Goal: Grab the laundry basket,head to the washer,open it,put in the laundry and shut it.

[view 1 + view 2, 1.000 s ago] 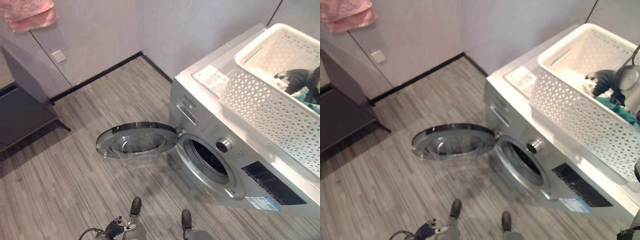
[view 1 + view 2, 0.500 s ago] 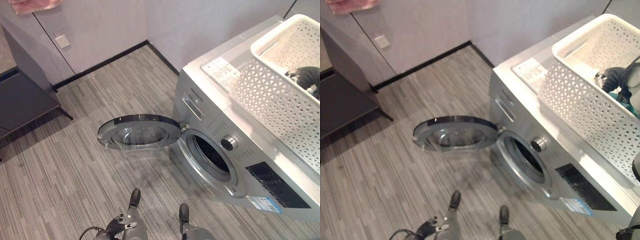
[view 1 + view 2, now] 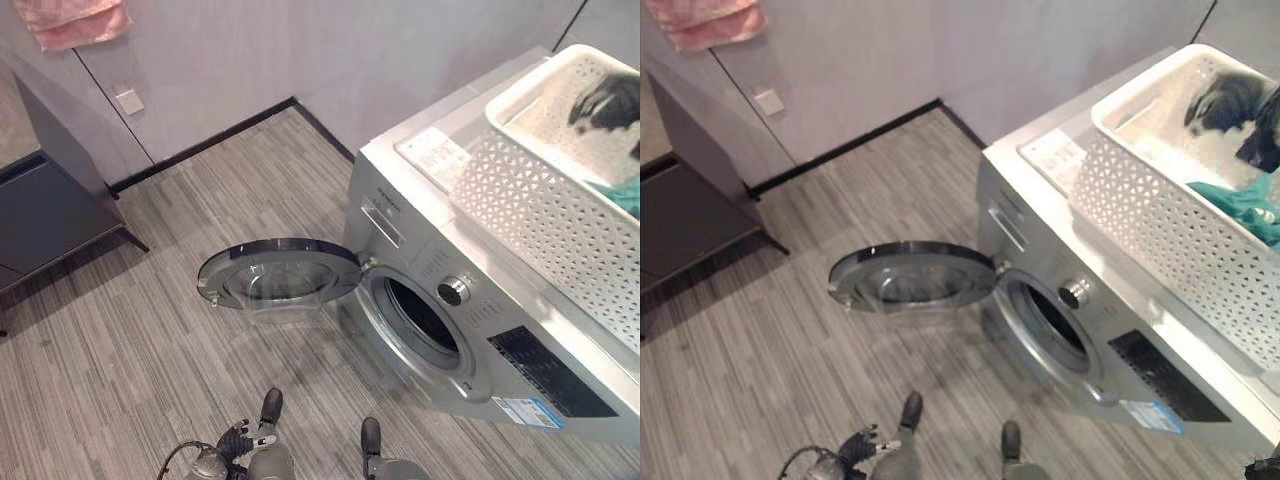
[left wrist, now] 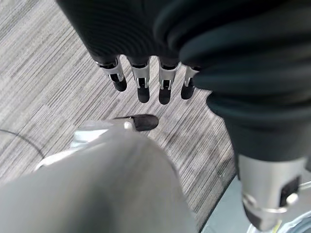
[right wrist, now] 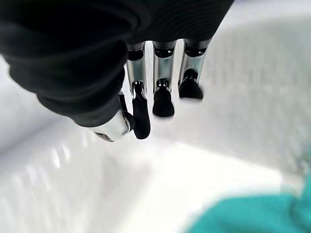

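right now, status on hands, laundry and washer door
Right robot hand mostly closed over basket, holding nothing. Left robot hand open, hanging beside the leg. Teal laundry in basket; washer door open, nothing blocking.

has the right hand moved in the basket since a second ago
Yes. The right hand has gone from near the teal cloth towards the basket's far end, by the wall; its fingers hang relaxed, holding nothing.

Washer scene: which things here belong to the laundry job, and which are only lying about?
For the job:
- washer, its door open
- white laundry basket on top of the washer
- teal laundry in the basket
- right hand above the basket, fingers relaxed, holding nothing

Lying about:
- pink cloth hanging on the wall
- dark cabinet
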